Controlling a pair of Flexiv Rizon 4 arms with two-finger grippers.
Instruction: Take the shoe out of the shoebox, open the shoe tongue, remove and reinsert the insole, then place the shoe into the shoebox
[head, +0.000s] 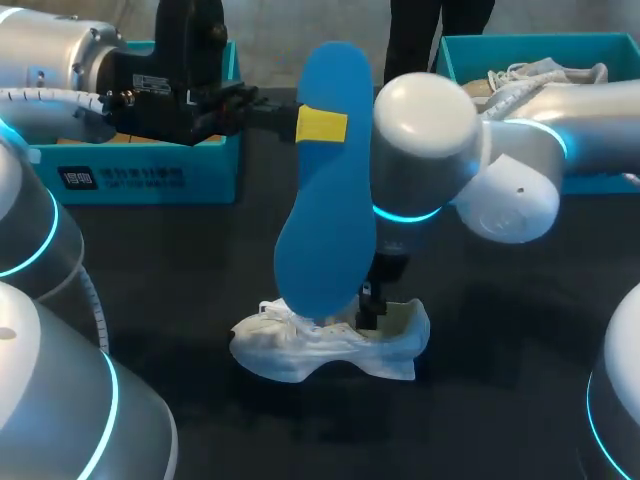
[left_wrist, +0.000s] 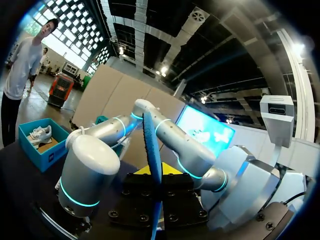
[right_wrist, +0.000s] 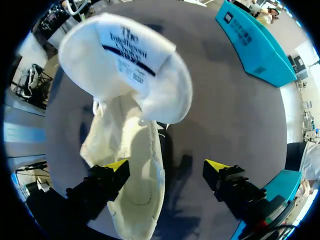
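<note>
While our left fingers (head: 320, 125) pinch the blue insole (head: 325, 200) near its upper end, it hangs upright above the table (head: 200, 260). Its lower end is well above the white sneaker (head: 330, 345), and the two do not touch. From the left wrist the insole shows edge-on, clamped from both sides. We judge it is held high and upright so that its lower end can be fed down into the sneaker's mouth.

Our right fingers (right_wrist: 116, 167) are spread wide and grip nothing. One reaches into the heel opening and the other hangs outside over bare table, probably to steady the sneaker. Its tongue (right_wrist: 132, 55) is folded up and away, leaving the inside open.

The sneaker rests on its sole near the table's middle, well apart from two teal shoeboxes along the far edge. One shoebox (head: 150, 175) sits toward the far left corner. The other (head: 530, 40), at the far right corner, holds a second sneaker (head: 545, 72). Reinsertion looks like the step in hand.
</note>
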